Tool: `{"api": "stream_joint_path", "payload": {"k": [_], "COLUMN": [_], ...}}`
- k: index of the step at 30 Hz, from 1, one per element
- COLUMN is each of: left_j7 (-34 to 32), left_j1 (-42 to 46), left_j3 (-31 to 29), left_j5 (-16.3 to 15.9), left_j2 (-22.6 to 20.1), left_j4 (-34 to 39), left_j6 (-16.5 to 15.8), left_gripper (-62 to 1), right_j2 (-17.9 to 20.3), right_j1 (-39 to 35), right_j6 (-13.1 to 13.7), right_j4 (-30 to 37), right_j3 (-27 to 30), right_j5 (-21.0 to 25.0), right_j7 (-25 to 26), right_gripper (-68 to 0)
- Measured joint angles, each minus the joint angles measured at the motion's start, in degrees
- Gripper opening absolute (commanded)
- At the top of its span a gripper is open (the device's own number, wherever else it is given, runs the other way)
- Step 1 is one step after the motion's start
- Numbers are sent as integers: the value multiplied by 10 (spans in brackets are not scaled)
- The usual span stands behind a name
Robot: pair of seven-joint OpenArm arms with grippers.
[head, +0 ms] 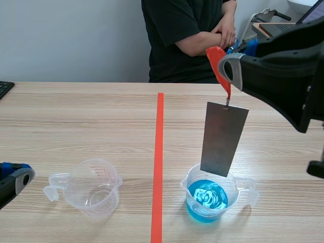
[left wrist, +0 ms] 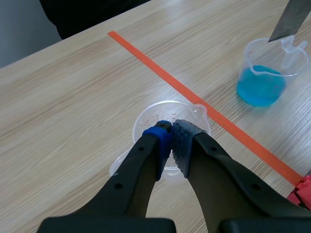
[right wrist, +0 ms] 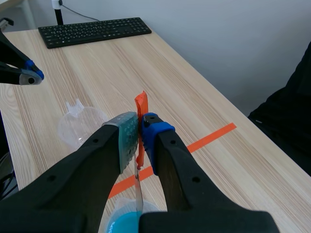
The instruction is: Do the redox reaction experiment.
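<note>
A grey metal plate (head: 223, 138) hangs from an orange-red clip (head: 219, 65), its lower edge just above the rim of a clear beaker of blue liquid (head: 209, 199). My right gripper (head: 230, 68) is shut on the clip; in the right wrist view the clip (right wrist: 140, 127) sits between the pads, above the blue liquid (right wrist: 121, 225). An empty clear beaker (head: 92, 186) stands left of the tape line. My left gripper (left wrist: 171, 137) is shut on nothing, hovering to the left of the empty beaker (left wrist: 170, 132). In the scene view only its tip (head: 20, 177) shows, at the left edge.
A person in a black shirt (head: 187, 38) sits across the table with arms folded. A black keyboard (right wrist: 92, 31) lies at the far left of the table. A laptop (head: 304, 20) stands behind the right arm.
</note>
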Motion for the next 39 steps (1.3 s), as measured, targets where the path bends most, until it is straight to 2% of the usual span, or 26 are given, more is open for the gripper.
{"api": "stream_joint_path", "payload": {"k": [3, 6, 9, 13, 18, 21, 28, 39], "left_j7": [0, 0, 0, 0, 0, 0, 0, 0], "left_j1": [-39, -72, -107, -158, -221, -254, -303, -327], "left_j3": [29, 84, 153, 238, 306, 327, 355, 362], "left_j5": [18, 22, 55, 79, 105, 123, 123, 123], "left_j2": [-1, -1, -1, 2, 20, 41, 88, 110], "left_j4": [-26, -47, -63, -90, -141, -178, -247, -266], "left_j6": [0, 0, 0, 0, 0, 0, 0, 0], "left_gripper": [-566, -566, -566, -566, -566, -566, -566, -566], "right_j2": [0, 0, 0, 0, 0, 0, 0, 0], "right_j1": [0, 0, 0, 0, 0, 0, 0, 0], "right_j6": [0, 0, 0, 0, 0, 0, 0, 0], "right_j4": [0, 1, 1, 1, 1, 1, 1, 1], "right_j3": [0, 0, 0, 0, 0, 0, 0, 0], "right_j5": [0, 0, 0, 0, 0, 0, 0, 0], "right_j7": [0, 0, 0, 0, 0, 0, 0, -1], "right_gripper": [-660, -660, -660, -660, -660, -660, -660, -660]}}
